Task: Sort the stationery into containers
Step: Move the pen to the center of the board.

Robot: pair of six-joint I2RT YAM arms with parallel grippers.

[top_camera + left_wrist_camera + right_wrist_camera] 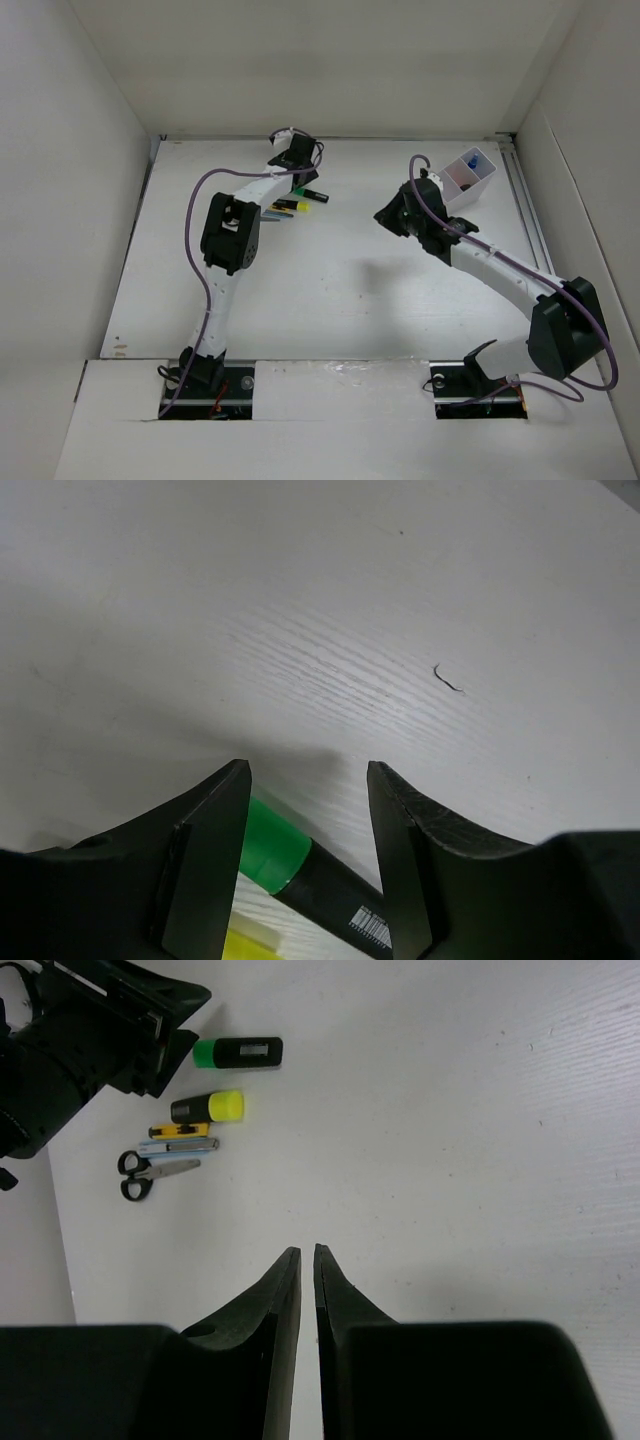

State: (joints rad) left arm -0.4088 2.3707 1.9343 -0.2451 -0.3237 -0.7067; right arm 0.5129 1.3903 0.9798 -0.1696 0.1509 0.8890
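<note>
Left gripper (308, 770) parted, straddling green highlighter (272, 848), right gripper (307, 1250) nearly closed, empty.

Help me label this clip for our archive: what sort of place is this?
Probably a robotics lab test cell: a white tabletop boxed in by plain white panel walls, two black-and-white robot arms bolted at its near edge, and a white divided plastic box for sorting.

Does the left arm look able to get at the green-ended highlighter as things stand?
Probably yes: the left fingers stand open with the green-ended highlighter lying between them, and nothing covers it.
</note>
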